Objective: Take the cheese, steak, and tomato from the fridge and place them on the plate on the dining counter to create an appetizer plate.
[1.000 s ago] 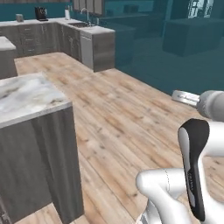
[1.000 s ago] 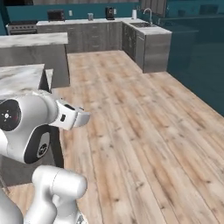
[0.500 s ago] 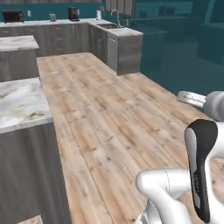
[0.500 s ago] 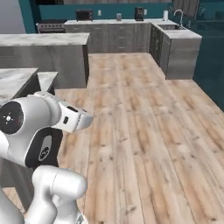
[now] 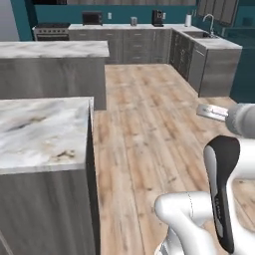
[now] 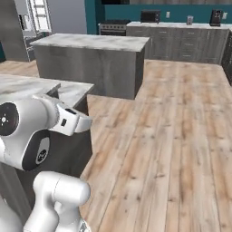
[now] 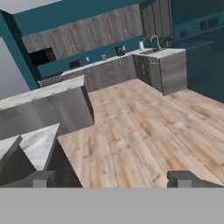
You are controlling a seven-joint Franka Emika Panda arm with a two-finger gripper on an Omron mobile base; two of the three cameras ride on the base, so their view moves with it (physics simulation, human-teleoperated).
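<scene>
My gripper (image 7: 113, 179) is open, with nothing between its two dark fingertips (image 7: 41, 178), and it hangs over bare wood floor. In the left base view the gripper (image 5: 209, 111) juts out at the right, well above the arm's elbow. The fridge (image 6: 34, 16) stands far off at the top left of the right base view, white shelves showing inside. A marble-topped counter (image 5: 40, 132) with a dark wood-grain base is close on my left; I cannot tell whether it is the dining counter. The cheese, steak, tomato and plate are out of view.
A second marble-topped island (image 6: 90, 43) stands between me and the back wall. Grey cabinets with a sink (image 5: 209, 42) run along the back and right. Wide wood floor (image 5: 149, 129) lies open ahead.
The whole picture has swung: the base has turned left, so the sink cabinets slid right and the near counter and the island came further into view. The arm keeps its pose, jaws still open.
</scene>
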